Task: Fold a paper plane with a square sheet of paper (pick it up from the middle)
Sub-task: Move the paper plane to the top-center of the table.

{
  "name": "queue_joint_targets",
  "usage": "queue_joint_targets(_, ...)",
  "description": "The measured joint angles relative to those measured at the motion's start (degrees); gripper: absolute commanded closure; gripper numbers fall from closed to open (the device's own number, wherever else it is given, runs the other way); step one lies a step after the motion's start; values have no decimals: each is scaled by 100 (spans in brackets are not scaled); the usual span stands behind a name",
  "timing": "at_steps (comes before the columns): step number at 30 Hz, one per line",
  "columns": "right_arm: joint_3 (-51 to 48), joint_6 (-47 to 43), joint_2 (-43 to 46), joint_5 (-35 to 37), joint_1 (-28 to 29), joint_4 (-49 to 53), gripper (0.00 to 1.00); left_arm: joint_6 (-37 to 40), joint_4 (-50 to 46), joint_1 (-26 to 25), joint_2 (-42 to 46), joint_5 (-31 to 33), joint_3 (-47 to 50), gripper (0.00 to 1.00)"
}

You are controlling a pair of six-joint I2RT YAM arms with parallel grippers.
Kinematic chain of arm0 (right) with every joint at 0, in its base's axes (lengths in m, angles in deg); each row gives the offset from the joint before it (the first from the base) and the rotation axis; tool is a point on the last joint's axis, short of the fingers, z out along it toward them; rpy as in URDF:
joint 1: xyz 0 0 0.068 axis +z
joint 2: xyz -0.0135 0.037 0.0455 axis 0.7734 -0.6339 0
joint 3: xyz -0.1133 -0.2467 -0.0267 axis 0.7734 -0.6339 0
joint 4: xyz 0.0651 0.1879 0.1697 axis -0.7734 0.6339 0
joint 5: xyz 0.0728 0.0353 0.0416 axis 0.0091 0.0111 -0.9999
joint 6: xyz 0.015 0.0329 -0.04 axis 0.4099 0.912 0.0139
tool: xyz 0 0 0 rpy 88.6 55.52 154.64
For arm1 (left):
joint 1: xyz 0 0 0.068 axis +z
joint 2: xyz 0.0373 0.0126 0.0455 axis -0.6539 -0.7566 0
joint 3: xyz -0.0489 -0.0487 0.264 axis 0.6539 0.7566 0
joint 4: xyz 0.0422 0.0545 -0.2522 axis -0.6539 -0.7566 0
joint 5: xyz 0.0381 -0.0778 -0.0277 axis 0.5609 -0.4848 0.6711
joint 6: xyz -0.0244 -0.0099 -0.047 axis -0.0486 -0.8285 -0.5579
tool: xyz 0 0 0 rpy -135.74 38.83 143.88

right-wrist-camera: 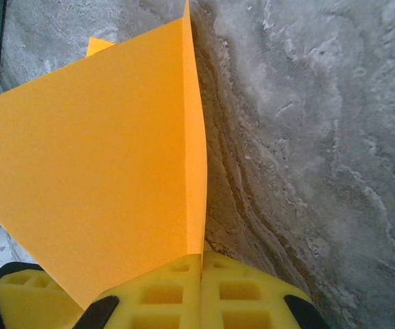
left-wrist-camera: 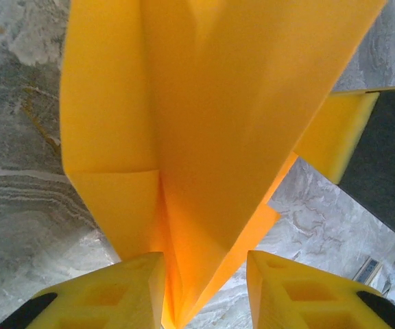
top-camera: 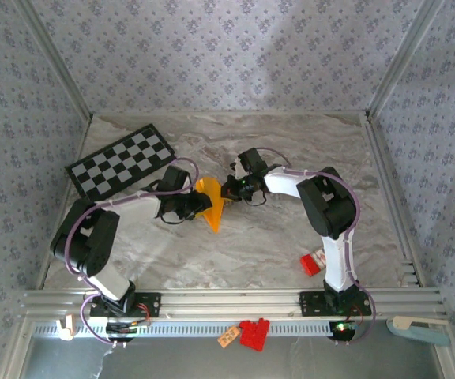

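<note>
The orange-yellow sheet of paper [top-camera: 210, 207] is folded into a pointed shape with a centre crease and hangs above the middle of the table. My right gripper [top-camera: 226, 189] holds its right edge. In the right wrist view the paper [right-wrist-camera: 101, 178] runs into the closed pads of that gripper [right-wrist-camera: 202, 257]. My left gripper [top-camera: 198, 207] is at the paper's left side. In the left wrist view the folded paper [left-wrist-camera: 211, 123] dips between the fingers of my left gripper [left-wrist-camera: 204, 264], lying against the left finger [left-wrist-camera: 115, 288], with a gap to the right one. A right gripper finger [left-wrist-camera: 334, 133] shows behind.
A black-and-white checkered board [top-camera: 121, 161] lies at the back left. A small red block [top-camera: 312, 263] sits by the right arm's base. Red bricks [top-camera: 253, 332] and a tag rest on the front rail. Patterned walls enclose the marble table [top-camera: 291, 150].
</note>
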Motion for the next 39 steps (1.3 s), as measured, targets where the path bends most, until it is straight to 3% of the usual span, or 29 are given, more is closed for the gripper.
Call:
queue_joint_targets(22,275,308,72,-66,168,273,96,354,-214,-431,-328,177,-448,53)
queue_joint_targets(39,339,341,72,-63,179,450,97,422,-654,-452,-461,710,-496,72)
